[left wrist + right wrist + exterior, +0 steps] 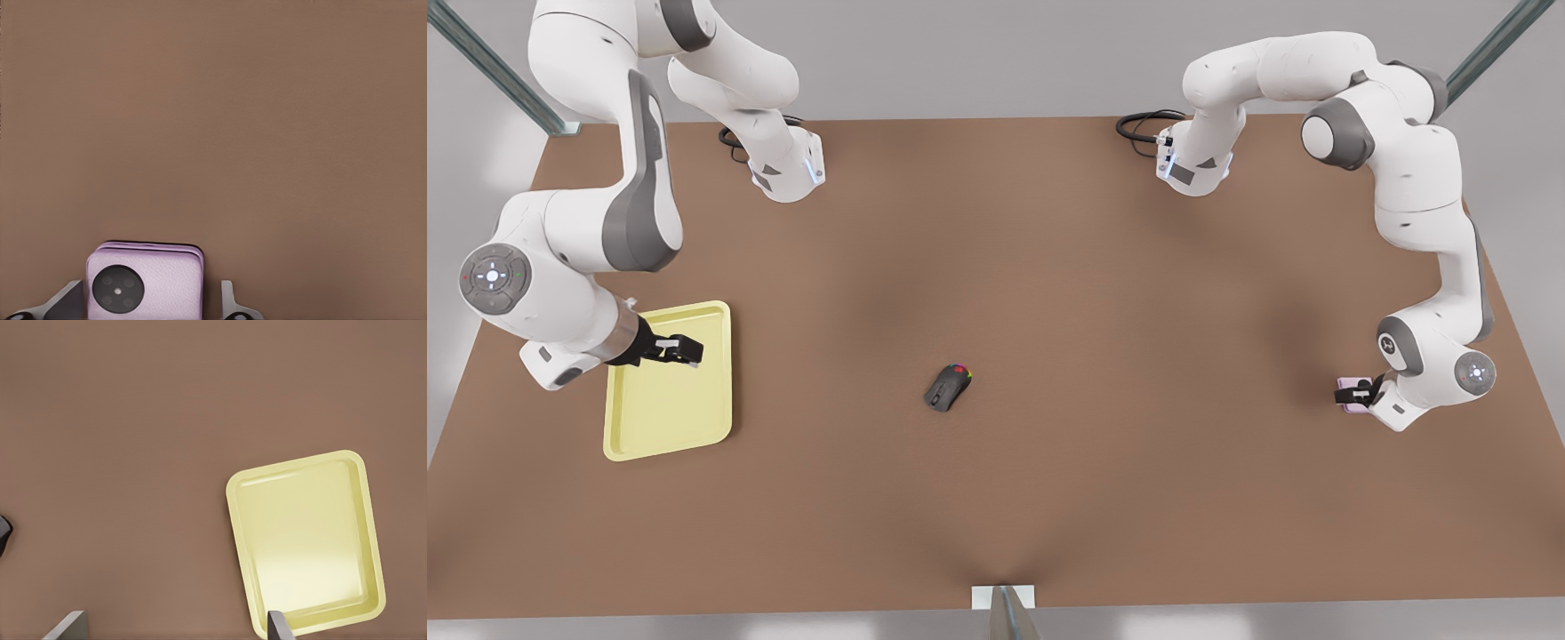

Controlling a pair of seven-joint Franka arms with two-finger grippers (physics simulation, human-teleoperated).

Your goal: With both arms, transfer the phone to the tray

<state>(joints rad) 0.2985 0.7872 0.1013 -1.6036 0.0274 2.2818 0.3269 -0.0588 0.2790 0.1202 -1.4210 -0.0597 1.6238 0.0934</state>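
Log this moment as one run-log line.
left gripper: open around phone | right gripper: open over tray | phone: on table

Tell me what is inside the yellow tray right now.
The tray holds nothing: its floor shows bare. In the front view the right end effector hangs over its upper part, hiding a small patch. The phone sits between the left end effector's fingers.

On my desk the tray lies at the front view's left, with my right pincer over its far end. The mouse sits mid-desk. Well apart, at the front view's right, the phone lies between my left pincer's fingers.
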